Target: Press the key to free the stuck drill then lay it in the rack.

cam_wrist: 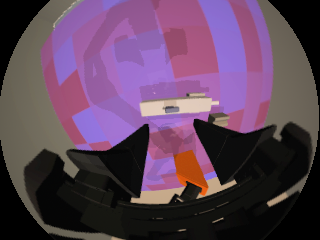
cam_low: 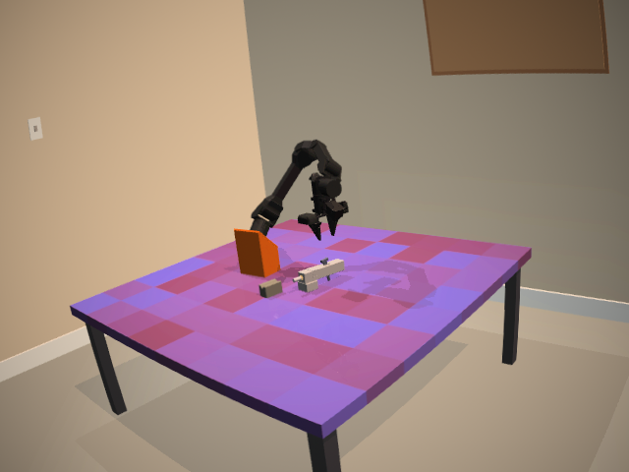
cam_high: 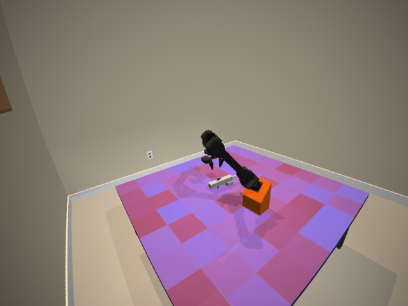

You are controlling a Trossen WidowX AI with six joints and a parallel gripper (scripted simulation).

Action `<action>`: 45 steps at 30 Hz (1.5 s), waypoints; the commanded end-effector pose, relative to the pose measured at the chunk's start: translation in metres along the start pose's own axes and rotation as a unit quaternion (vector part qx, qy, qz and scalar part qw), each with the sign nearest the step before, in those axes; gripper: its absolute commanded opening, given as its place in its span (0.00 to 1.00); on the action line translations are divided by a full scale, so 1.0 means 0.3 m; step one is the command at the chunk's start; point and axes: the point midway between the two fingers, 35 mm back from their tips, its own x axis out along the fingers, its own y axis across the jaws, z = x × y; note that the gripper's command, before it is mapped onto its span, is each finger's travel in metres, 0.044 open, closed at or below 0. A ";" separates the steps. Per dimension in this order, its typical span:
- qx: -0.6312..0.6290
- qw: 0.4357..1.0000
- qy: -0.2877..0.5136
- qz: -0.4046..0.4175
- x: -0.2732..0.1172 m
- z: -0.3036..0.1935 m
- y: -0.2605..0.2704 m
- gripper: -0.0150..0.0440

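A long pale holder [cam_high: 215, 183] [cam_low: 327, 269] [cam_wrist: 192, 106] stands near the arm's base, with a dark grey key [cam_low: 323, 261] [cam_wrist: 172, 109] crossing its middle. A thin pale drill end [cam_high: 234, 176] [cam_low: 297, 279] [cam_wrist: 215, 103] sticks out of the holder's end nearest the base; the rest of the drill is hidden. A small olive-grey block, which looks like the rack [cam_low: 270, 287] [cam_wrist: 218, 119], sits just off that end; in the top view it is visible. My gripper [cam_high: 216, 167] [cam_low: 326, 237] [cam_wrist: 171, 124] is open and empty, above the holder and clear of the key.
The arm's orange base block [cam_high: 252, 202] [cam_low: 250, 254] [cam_wrist: 189, 167] stands close to the holder and the small block. A small pale block [cam_high: 229, 183] [cam_low: 307, 286] [cam_wrist: 196, 94] sits low at the holder's drill end. The checkered table [cam_high: 204, 247] [cam_low: 305, 355] bears everything.
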 end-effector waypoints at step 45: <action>-0.709 0.705 0.006 0.000 0.291 -0.020 -0.543 1.00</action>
